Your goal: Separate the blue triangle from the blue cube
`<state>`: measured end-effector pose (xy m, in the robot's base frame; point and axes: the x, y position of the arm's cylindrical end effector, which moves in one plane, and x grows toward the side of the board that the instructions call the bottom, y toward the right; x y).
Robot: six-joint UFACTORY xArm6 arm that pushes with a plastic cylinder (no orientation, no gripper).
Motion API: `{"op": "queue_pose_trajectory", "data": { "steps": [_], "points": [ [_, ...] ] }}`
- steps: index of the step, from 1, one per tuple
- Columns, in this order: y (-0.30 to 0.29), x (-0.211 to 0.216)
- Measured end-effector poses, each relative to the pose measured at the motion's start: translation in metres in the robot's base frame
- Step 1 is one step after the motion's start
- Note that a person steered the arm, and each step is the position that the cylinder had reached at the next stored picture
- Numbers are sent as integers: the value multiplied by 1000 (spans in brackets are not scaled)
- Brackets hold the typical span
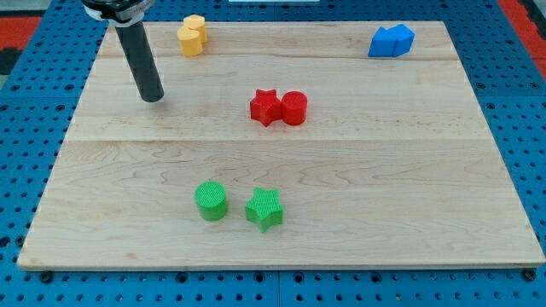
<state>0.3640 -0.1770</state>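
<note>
Two blue blocks sit touching at the view's top right: the blue triangle (pixel 384 42) on the left and the blue cube (pixel 401 37) on the right. My tip (pixel 152 97) rests on the board at the view's upper left, far to the left of the blue pair and apart from every block.
Two yellow blocks (pixel 193 35) touch at the top, right of the rod. A red star (pixel 265 107) and a red cylinder (pixel 293 107) touch near the middle. A green cylinder (pixel 211 201) and a green star (pixel 264 208) sit lower down. The wooden board (pixel 409 170) lies on a blue pegboard.
</note>
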Motion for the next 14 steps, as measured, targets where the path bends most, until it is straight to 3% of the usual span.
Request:
{"op": "queue_pose_trajectory", "data": {
  "steps": [6, 7, 9, 11, 12, 13, 14],
  "points": [
    [11, 2],
    [75, -31],
    [218, -32],
    [401, -50],
    [475, -95],
    [432, -120],
    [344, -120]
  ]
}}
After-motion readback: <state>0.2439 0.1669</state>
